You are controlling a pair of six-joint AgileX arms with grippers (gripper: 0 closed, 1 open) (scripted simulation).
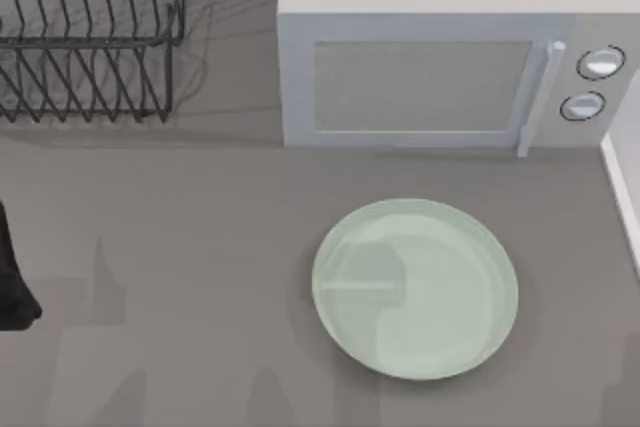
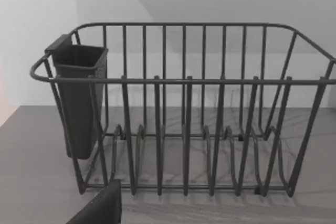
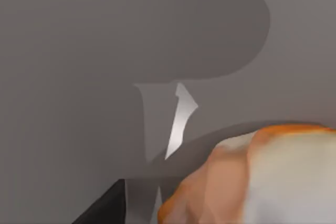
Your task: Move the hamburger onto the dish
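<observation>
One bulky microwave (image 1: 450, 57) sits at the back of the table (image 1: 180, 247), door shut, and serves as the anchor for everything else. Left of it, also at the back, stands a wire dish rack (image 1: 90, 32); the left wrist view looks straight at that rack with its dark cutlery cup (image 2: 79, 98) hung on one end, which suggests the left arm is parked facing it and idle. A dark sliver of that arm (image 1: 15, 277) sits at the table's left edge, well apart from the microwave. Left jaws: cannot tell.

Directly in front of the microwave lies the dish (image 1: 415, 287), flat and bare, nothing on it, so the task is not yet done.

The hamburger (image 3: 262, 177) is close under the right wrist camera, orange edge and pale bun, above plain grey tabletop. It sits so near the lens that it is probably gripped or about to be, but no contact is visible. A dark finger piece (image 3: 105, 208) pokes in beside it. Right jaws: cannot tell. Where the hamburger lies relative to the microwave cannot be told.
</observation>
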